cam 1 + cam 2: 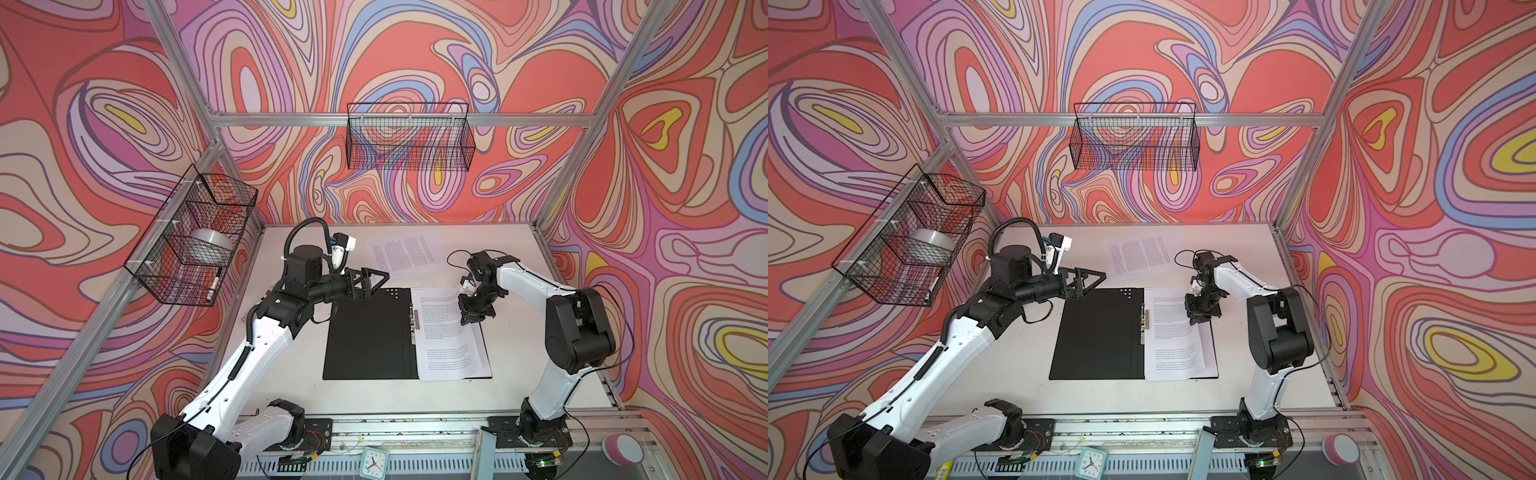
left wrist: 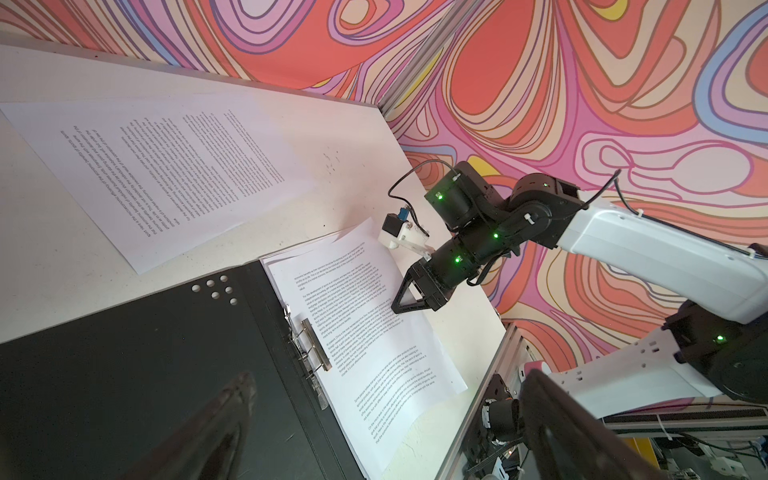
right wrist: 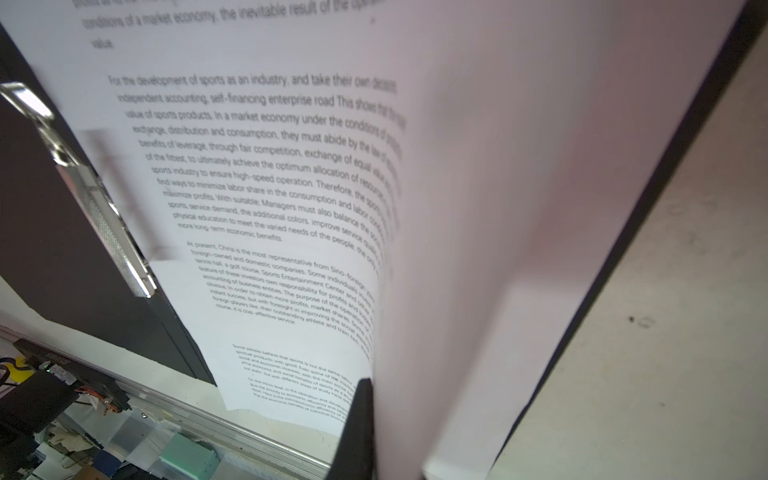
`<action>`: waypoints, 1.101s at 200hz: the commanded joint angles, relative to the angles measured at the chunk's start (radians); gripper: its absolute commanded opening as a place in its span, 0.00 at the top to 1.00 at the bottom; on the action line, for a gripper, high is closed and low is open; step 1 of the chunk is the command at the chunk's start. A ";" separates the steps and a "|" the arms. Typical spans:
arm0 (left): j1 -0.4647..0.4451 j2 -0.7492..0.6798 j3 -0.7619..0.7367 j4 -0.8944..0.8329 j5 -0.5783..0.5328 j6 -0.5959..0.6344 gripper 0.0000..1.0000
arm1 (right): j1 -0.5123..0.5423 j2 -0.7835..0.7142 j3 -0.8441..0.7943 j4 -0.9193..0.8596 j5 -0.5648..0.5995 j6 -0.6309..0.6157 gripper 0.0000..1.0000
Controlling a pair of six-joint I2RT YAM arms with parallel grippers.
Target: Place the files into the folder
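Observation:
The folder (image 1: 365,332) (image 1: 1096,332) lies open on the table, black inside up, with its metal clip (image 1: 413,322) along the spine. A stack of files (image 1: 440,336) (image 1: 1171,336) rests on its right half. My right gripper (image 1: 471,320) (image 1: 1198,320) (image 3: 374,386) is shut on the right edge of the top sheet (image 3: 270,187), which curls upward. One more printed sheet (image 1: 403,253) (image 2: 166,166) lies loose behind the folder. Over the folder's far left corner hovers my left gripper (image 1: 380,280) (image 2: 390,376), open and holding nothing.
A wire basket (image 1: 195,237) holding a tape roll hangs on the left wall, and another basket (image 1: 409,137) hangs on the back wall. A small clock (image 1: 374,461) and a pink round object (image 1: 623,449) sit past the table's front rail.

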 commanded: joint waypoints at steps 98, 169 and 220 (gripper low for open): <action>-0.002 0.014 -0.012 0.030 0.010 -0.001 0.00 | -0.005 -0.025 -0.020 0.041 -0.026 0.014 1.00; -0.002 0.015 -0.012 0.028 0.006 -0.003 0.00 | -0.005 -0.027 -0.025 0.049 -0.013 0.019 1.00; -0.002 0.017 -0.012 0.028 0.007 -0.002 0.00 | -0.004 -0.027 -0.032 0.056 0.003 0.020 0.88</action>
